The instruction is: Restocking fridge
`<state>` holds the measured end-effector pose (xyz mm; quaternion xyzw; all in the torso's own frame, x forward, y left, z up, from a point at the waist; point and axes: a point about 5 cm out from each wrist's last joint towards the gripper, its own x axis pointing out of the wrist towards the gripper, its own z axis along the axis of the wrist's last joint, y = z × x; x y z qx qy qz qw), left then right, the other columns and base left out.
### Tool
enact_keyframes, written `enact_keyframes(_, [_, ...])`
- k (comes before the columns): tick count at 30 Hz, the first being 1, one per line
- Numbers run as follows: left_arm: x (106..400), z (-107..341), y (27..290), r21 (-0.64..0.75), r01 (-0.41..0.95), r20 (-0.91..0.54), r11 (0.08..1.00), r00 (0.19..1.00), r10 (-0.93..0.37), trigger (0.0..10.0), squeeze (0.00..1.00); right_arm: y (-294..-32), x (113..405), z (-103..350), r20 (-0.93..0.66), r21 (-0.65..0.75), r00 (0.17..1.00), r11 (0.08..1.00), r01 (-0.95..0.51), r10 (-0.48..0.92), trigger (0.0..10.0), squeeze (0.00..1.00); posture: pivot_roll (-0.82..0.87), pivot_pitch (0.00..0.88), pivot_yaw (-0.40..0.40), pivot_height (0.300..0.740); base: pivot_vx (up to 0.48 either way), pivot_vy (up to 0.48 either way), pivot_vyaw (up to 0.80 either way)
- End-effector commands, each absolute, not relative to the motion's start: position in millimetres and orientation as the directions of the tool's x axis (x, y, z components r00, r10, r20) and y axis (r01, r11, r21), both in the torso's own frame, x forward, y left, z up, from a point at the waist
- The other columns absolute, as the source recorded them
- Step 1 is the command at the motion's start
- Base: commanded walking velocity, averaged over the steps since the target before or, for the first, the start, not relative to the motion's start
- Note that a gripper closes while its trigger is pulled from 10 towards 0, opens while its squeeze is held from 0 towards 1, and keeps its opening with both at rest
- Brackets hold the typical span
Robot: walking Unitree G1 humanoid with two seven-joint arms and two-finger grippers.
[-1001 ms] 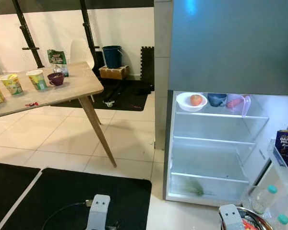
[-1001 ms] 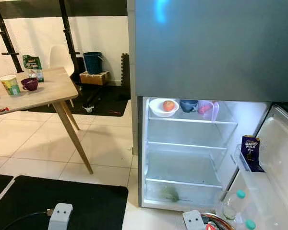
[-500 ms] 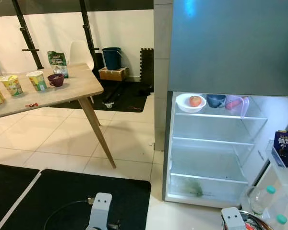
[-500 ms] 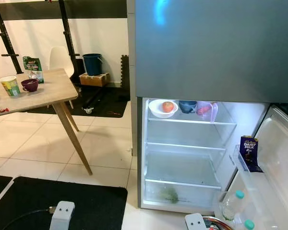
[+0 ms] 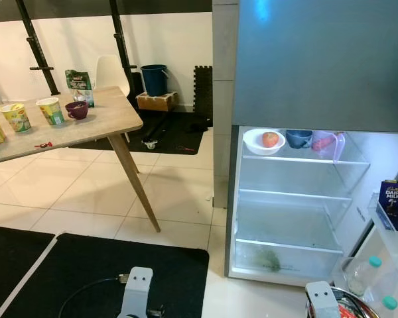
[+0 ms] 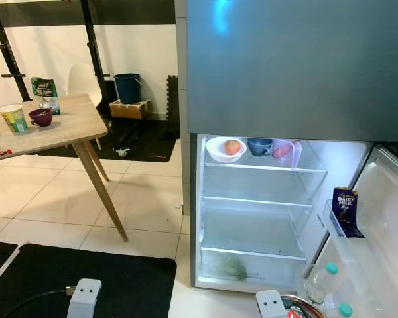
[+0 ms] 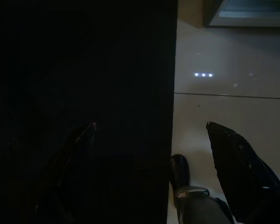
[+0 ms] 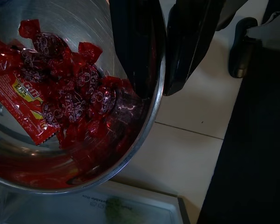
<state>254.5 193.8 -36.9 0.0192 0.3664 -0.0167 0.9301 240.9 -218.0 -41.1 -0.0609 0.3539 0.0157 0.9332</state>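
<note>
My right gripper (image 8: 163, 70) is shut on the rim of a steel bowl (image 8: 91, 25), one finger inside and one outside. The bowl holds several red-wrapped candies (image 8: 70, 100) and shows at the bottom edge of the left eye view, low before the open fridge (image 5: 295, 205). My left gripper (image 7: 154, 154) hangs open over the edge of a black mat (image 7: 84, 70), holding nothing. On the fridge's top shelf stand a white bowl (image 5: 264, 140) with a red fruit, a blue bowl (image 5: 299, 138) and a pink jug (image 5: 328, 144).
The fridge door (image 6: 378, 218) stands open to the right, with a Dairy Milk carton (image 5: 392, 199) and teal-capped bottles (image 5: 363, 273) in its racks. A wooden table (image 5: 66, 126) with cups stands to the left. White tile floor (image 5: 172, 199) lies between.
The view has shifted very slightly; the arms, the bowl and the things in the fridge stand as before.
</note>
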Motion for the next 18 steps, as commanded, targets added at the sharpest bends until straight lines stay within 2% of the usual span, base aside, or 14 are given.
enact_keyframes(1, [249.8,-39.4,201.5,0.049,0.034,-0.693,0.998,0.721,0.009,10.0,0.00,-217.8,242.5,-40.3,-0.662,-0.101,0.749,0.993,-0.065,-0.018,10.0,0.00,-0.07,0.089,0.032,0.740,0.000,0.000,-0.44])
enact_keyframes(7, [249.5,-39.5,200.7,0.037,0.040,-0.690,0.998,0.724,-0.003,10.0,0.00,-221.2,240.7,-40.8,-0.666,-0.103,0.746,0.993,-0.058,-0.025,10.0,0.00,-0.08,0.096,0.031,0.740,0.000,0.000,-0.71])
enact_keyframes(12, [249.7,-39.1,199.4,0.039,0.049,-0.688,0.998,0.726,-0.008,10.0,0.00,-221.5,240.2,-41.0,-0.666,-0.102,0.746,0.993,-0.054,-0.028,10.0,0.00,-0.08,0.097,0.035,0.740,0.000,0.000,0.00])
enact_keyframes(16, [249.5,-39.2,198.8,0.038,0.050,-0.687,0.998,0.727,-0.010,10.0,0.00,-222.2,239.6,-41.1,-0.665,-0.104,0.746,0.993,-0.054,-0.029,10.0,0.00,-0.08,0.095,0.039,0.740,0.000,0.000,-0.78])
enact_keyframes(18, [249.2,-39.3,198.6,0.034,0.051,-0.686,0.998,0.727,-0.014,10.0,0.00,-222.6,238.2,-42.0,-0.668,-0.107,0.744,0.993,-0.057,-0.029,10.0,0.00,-0.08,0.089,0.040,0.740,0.000,0.000,0.00])
